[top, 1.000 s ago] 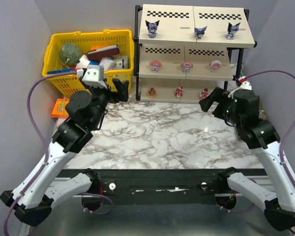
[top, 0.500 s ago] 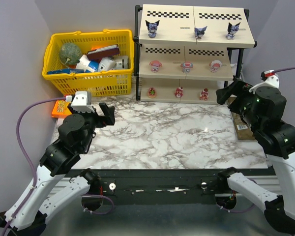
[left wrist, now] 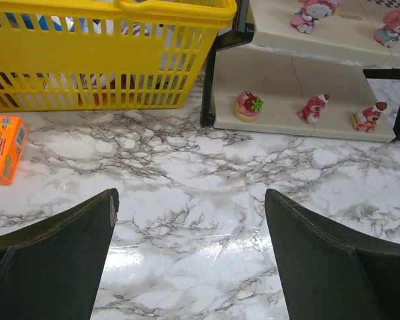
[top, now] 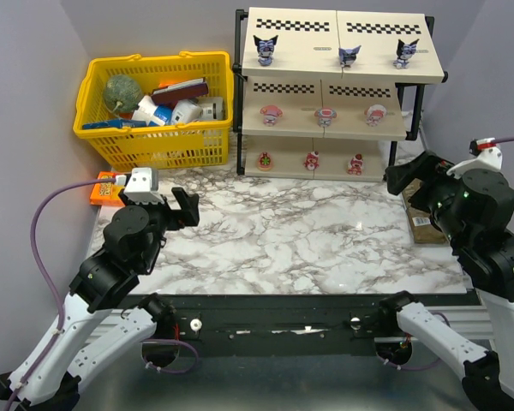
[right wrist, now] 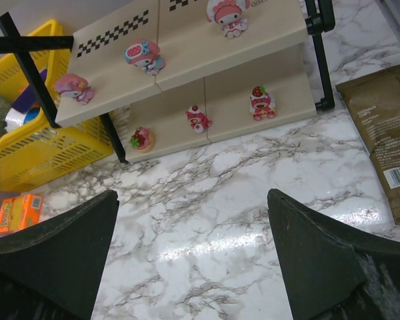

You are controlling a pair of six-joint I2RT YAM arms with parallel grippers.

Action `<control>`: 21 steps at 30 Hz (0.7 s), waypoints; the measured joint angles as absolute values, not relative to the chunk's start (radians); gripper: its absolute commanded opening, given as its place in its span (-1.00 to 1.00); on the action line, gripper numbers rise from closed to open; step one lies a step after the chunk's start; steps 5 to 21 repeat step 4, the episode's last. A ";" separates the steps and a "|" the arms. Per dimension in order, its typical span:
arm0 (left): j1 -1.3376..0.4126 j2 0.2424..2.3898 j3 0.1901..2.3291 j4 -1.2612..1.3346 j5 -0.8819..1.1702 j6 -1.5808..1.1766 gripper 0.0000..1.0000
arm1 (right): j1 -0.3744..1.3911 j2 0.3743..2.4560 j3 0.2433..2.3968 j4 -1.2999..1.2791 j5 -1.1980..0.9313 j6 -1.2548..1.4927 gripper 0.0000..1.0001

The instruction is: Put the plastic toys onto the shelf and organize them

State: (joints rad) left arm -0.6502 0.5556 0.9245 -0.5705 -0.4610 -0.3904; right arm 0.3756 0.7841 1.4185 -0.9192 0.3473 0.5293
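Note:
The shelf (top: 301, 94) stands at the back of the marble table. Three dark pointed-ear toys (top: 265, 50) stand on its top board, three pink-and-white toys (top: 325, 116) on the middle board, and three red-pink toys (top: 312, 160) on the bottom board. My left gripper (top: 186, 208) is open and empty over the table's left part, well short of the shelf; its wrist view (left wrist: 190, 200) shows the bottom-tier toys (left wrist: 313, 108) far ahead. My right gripper (top: 407, 174) is open and empty at the shelf's right front; its wrist view (right wrist: 192, 200) shows the red-pink toys (right wrist: 197, 119) and pink-and-white toys (right wrist: 144, 55).
A yellow mesh basket (top: 163, 147) full of larger items stands left of the shelf. An orange box (top: 105, 187) lies in front of it by the left wall. A brown packet (top: 424, 214) lies at the table's right edge, also in the right wrist view (right wrist: 383, 140).
Both arms have drawn back from the shelf. The left gripper moved down and left away from the basket; the right gripper moved right. Both stayed open and empty.

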 measured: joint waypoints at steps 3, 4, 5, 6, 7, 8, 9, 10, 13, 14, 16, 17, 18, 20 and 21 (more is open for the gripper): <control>-0.650 0.556 0.925 -0.570 -0.461 -0.390 0.98 | 0.376 0.778 1.407 -0.923 0.347 0.521 1.00; -0.650 0.556 0.925 -0.570 -0.463 -0.390 0.97 | 0.376 0.775 1.405 -0.925 0.347 0.517 1.00; -0.650 0.556 0.925 -0.570 -0.463 -0.390 0.97 | 0.376 0.775 1.405 -0.925 0.347 0.517 1.00; -0.650 0.556 0.925 -0.570 -0.463 -0.390 0.97 | 0.376 0.775 1.405 -0.925 0.347 0.517 1.00; -0.650 0.556 0.925 -0.570 -0.463 -0.390 0.97 | 0.376 0.775 1.405 -0.925 0.347 0.517 1.00; -0.650 0.556 0.925 -0.570 -0.463 -0.390 0.97 | 0.376 0.775 1.405 -0.925 0.347 0.517 1.00; -0.650 0.556 0.925 -0.570 -0.463 -0.390 0.97 | 0.376 0.775 1.405 -0.925 0.347 0.517 1.00; -0.650 0.556 0.925 -0.570 -0.463 -0.390 0.97 | 0.376 0.775 1.405 -0.925 0.347 0.517 1.00; -0.650 0.556 0.925 -0.570 -0.463 -0.390 0.97 | 0.376 0.775 1.405 -0.925 0.347 0.517 1.00; -0.650 0.556 0.925 -0.570 -0.463 -0.390 0.97 | 0.376 0.775 1.405 -0.925 0.347 0.517 1.00; -0.650 0.556 0.925 -0.570 -0.463 -0.390 0.97 | 0.376 0.775 1.405 -0.925 0.347 0.517 1.00; -0.650 0.556 0.925 -0.570 -0.463 -0.390 0.97 | 0.376 0.775 1.405 -0.925 0.347 0.517 1.00; -0.650 0.556 0.925 -0.570 -0.463 -0.390 0.97 | 0.376 0.775 1.405 -0.925 0.347 0.517 1.00; -0.650 0.556 0.925 -0.570 -0.463 -0.390 0.97 | 0.376 0.775 1.405 -0.925 0.347 0.517 1.00; -0.650 0.556 0.925 -0.570 -0.463 -0.390 0.97 | 0.376 0.775 1.405 -0.925 0.347 0.517 1.00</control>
